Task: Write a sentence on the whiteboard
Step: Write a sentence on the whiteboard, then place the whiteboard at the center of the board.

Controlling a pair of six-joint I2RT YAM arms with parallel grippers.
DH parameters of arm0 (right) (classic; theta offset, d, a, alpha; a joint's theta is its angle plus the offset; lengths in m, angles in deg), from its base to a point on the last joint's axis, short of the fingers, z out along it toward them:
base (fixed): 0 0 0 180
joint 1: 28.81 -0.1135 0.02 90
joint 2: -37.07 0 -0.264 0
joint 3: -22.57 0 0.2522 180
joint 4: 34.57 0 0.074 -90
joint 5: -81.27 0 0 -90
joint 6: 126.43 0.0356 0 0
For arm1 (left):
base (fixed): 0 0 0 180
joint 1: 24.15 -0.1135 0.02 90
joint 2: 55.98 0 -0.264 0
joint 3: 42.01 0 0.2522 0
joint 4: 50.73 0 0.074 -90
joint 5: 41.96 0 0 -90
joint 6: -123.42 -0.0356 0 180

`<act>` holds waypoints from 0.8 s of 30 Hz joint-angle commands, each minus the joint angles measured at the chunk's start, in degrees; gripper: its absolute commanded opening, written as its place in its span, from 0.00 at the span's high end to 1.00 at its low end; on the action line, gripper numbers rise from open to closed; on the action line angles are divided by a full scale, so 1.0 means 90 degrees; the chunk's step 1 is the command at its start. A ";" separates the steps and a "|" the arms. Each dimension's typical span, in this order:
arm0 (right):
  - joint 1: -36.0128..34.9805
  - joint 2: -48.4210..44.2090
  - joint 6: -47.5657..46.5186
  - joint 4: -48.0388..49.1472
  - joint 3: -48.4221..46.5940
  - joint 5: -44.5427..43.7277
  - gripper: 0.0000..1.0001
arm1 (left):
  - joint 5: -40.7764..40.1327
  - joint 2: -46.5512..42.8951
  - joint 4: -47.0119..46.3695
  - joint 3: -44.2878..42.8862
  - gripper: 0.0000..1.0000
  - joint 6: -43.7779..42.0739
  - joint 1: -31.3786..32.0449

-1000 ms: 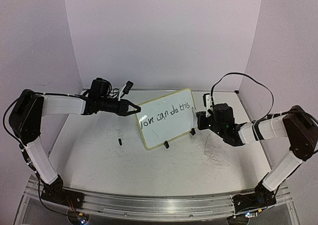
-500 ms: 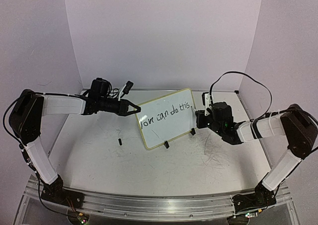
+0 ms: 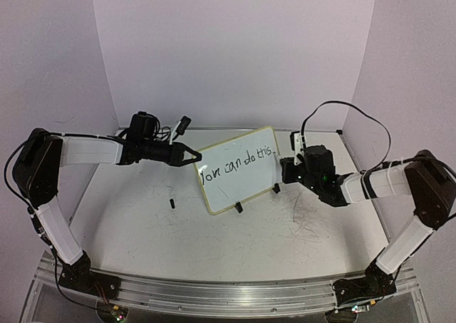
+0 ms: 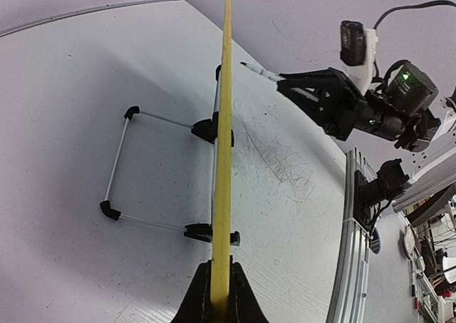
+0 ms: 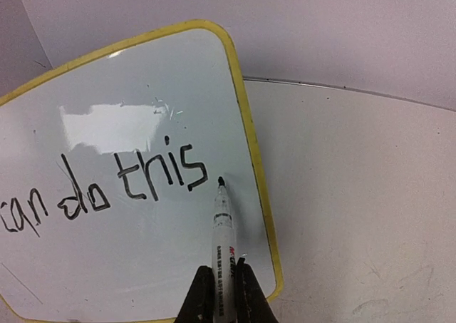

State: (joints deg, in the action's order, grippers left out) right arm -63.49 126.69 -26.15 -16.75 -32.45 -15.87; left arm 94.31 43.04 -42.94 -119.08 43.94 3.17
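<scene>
On the whiteboard [image 5: 142, 266], marker [image 5: 224, 241] tip just after the sentence [image 5: 96, 200].

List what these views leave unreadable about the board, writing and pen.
- Left wrist: board edge-on, its face hidden.
- Right wrist: sentence cut off at the left edge; contact of the pen tip unclear.
- Top: small black object on the table, too small to identify.

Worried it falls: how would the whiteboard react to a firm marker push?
Probably stiff: the whiteboard shows a straight edge. Thin, on a wire stand, it would likely tip backward, though the left gripper clamping its edge should steady it.
</scene>
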 commanded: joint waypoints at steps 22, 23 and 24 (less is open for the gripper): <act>0.0012 -0.3285 -0.0091 -0.1439 0.0816 0.0382 1.00 | -0.3594 -0.2081 0.1189 -0.0160 0.06 0.1291 -0.0196; 0.0012 -0.3316 -0.0065 -0.1425 0.0861 0.0414 1.00 | -0.4000 -0.2350 0.1281 0.0056 0.06 0.1560 -0.0252; 0.0014 -0.3335 -0.0031 -0.1421 0.0890 0.0449 1.00 | -0.4355 -0.2718 0.1378 0.0373 0.06 0.1926 -0.0304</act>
State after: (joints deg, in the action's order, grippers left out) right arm -63.49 98.25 -26.16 -30.04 -24.58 -14.03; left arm 73.35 28.45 -34.77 -120.59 49.98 2.50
